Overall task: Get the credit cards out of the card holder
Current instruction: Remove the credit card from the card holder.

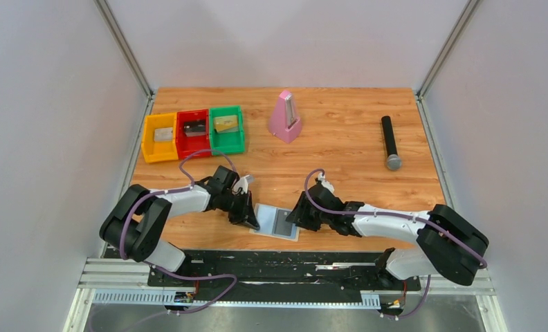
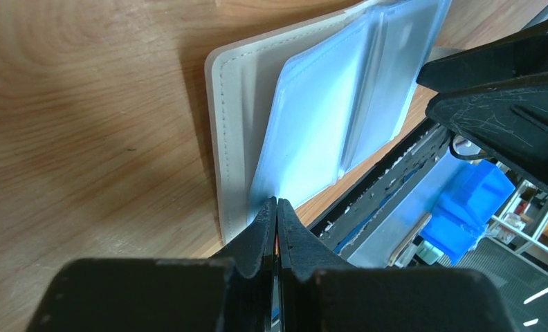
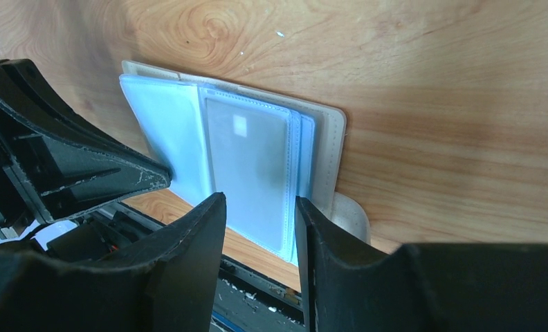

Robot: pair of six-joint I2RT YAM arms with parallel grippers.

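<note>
The card holder (image 1: 266, 217) lies spread open on the wood near the table's front edge, cream rim (image 2: 233, 104) outside, pale blue sleeves inside. A grey credit card (image 3: 247, 162) shows through the right sleeve. My left gripper (image 2: 277, 202) is shut, its tips pinched on the near corner of a left blue sleeve (image 2: 313, 124), which stands lifted off the cream cover. My right gripper (image 3: 257, 204) is open, its fingers (image 3: 209, 214) standing either side of the right sleeve's near edge. In the top view the left gripper (image 1: 252, 221) and the right gripper (image 1: 293, 216) flank the holder.
Yellow (image 1: 147, 140), red (image 1: 181, 138) and green (image 1: 241, 131) bins stand at the back left, each with a card-like item inside. A pink metronome (image 1: 285, 116) and a black microphone (image 1: 390, 142) lie farther back. The black base rail (image 1: 285, 266) runs just before the holder.
</note>
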